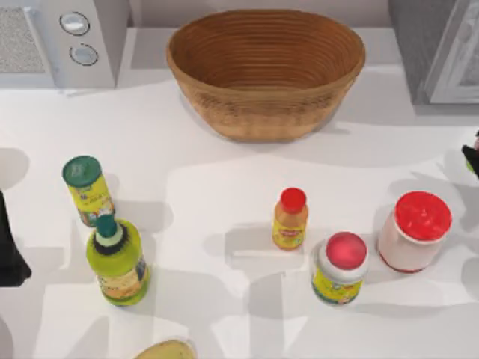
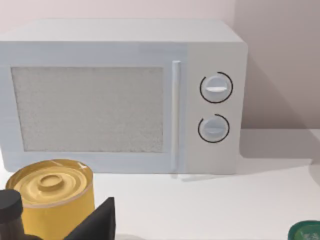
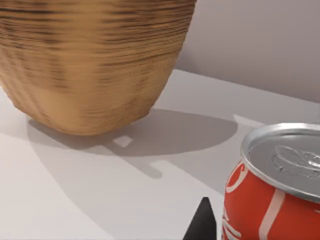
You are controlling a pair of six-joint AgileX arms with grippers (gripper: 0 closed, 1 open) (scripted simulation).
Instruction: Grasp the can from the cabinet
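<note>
Left gripper (image 1: 10, 254): parked far left of the basket (image 1: 266, 71), low at the table's (image 1: 224, 187) left edge; its grip could not be told.
Microwave (image 2: 120, 95): left of the basket, at the back, door closed.
Green-lidded tin (image 1: 86, 187): front-left of the basket, upright, just behind the green bottle (image 1: 117, 262).
Yellow tin (image 2: 50, 192): sealed, close by the left gripper.
Basket: back centre, its bare woven inside showing.
Orange bottle (image 1: 290, 219): in front of the basket, capped red.
Two red-lidded jars: front-right of the basket, yellow-labelled (image 1: 340, 268) and white (image 1: 414, 232), near each other, both closed.
Cabinet (image 1: 419, 52): right of the basket, at the back corner; its inside was hidden.
Can (image 3: 275, 195): red, outside the cabinet, right of the basket, long axis vertical, silver pull-tab top upward.
Right gripper (image 1: 473, 155): right of the basket at the table's edge, close beside the can; whether it clamped the can could not be told.
</note>
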